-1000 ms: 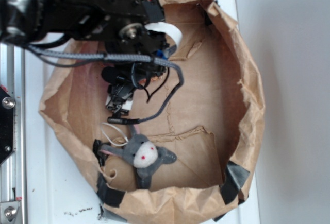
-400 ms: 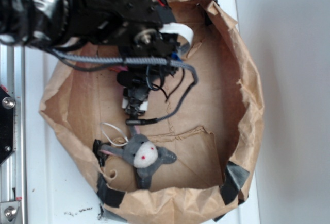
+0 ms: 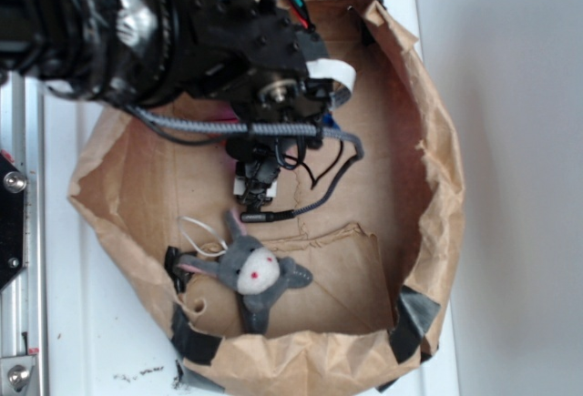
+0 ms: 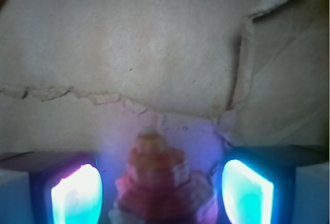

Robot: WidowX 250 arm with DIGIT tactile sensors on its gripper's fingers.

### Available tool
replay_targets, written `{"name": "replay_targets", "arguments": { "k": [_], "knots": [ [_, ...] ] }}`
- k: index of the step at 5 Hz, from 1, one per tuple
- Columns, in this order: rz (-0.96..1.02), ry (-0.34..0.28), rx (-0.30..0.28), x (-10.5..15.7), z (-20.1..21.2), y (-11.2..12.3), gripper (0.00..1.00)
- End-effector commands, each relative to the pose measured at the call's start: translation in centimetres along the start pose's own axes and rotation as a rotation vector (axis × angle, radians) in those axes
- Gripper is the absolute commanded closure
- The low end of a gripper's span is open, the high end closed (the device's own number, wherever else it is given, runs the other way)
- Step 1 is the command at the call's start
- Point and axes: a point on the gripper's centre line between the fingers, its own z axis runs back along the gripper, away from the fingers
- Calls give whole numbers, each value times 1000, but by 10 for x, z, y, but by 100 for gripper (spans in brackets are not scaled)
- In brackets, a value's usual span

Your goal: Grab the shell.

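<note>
One shell [image 4: 157,183] sits on the paper bag [image 3: 428,187] floor, knobbly whorls between the two lit fingers [image 4: 75,195] of the gripper [image 4: 157,193], which stands open around it, apparently untouched. Next: close, then lift, avoiding the plush toy [image 3: 250,273].

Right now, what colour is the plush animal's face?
White, with small red dots, on the grey plush animal. It shows best in the exterior view.

The crumpled brown paper bag [image 3: 428,168] is matt and creased, its torn flat floor rough-edged. The ridged orange-pink shell [image 4: 154,180] looks hard and knobbly. The grey plush toy animal [image 3: 250,273] is soft, fuzzy cloth.
</note>
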Motion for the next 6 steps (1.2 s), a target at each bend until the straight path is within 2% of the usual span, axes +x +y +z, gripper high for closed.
{"name": "replay_targets", "arguments": {
  "k": [1,2,3,4,5,6],
  "knots": [
    [-13,-95,18,10,18,-1,100],
    [-12,-121,2,8,30,0,100],
    [-3,-158,-66,2,81,-7,100],
    [37,-194,-131,-10,136,-26,100],
    [93,-220,-121,-12,188,-36,100],
    [138,-207,-148,-8,233,-35,100]
  ]
}}
